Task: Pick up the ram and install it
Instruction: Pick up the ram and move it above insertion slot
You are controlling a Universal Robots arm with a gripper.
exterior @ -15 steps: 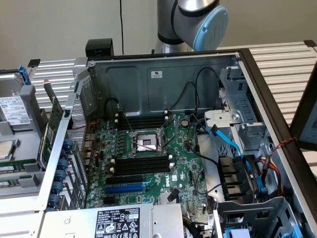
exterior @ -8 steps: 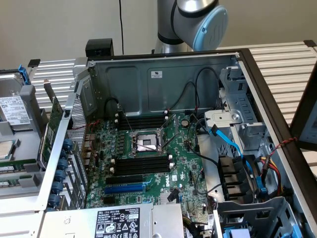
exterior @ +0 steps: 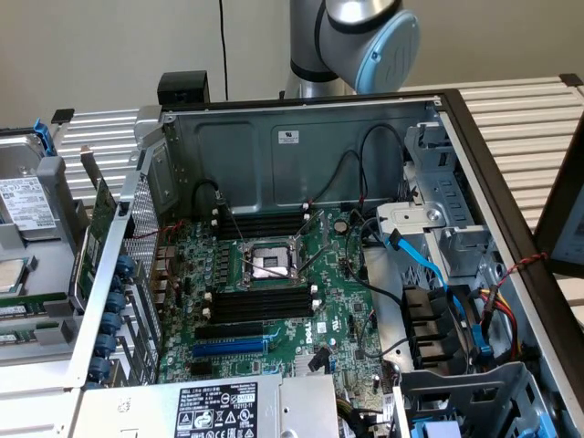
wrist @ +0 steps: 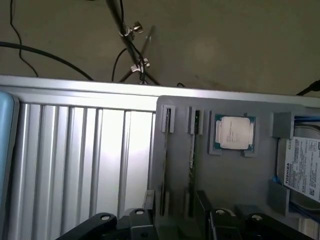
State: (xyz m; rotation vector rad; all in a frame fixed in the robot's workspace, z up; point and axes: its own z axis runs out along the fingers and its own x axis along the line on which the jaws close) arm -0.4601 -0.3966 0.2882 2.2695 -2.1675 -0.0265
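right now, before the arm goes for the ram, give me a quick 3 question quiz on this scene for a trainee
1. True or false: the ram is already seated in a black memory slot on the motherboard.
2. What colour is the expansion slot next to the memory slots? A) red B) blue C) white
3. Short answer: what holds the ram at this moment?

Key
1. False. It is not in a slot.
2. B
3. The grey tray, where it stands on edge beside the processor chip.
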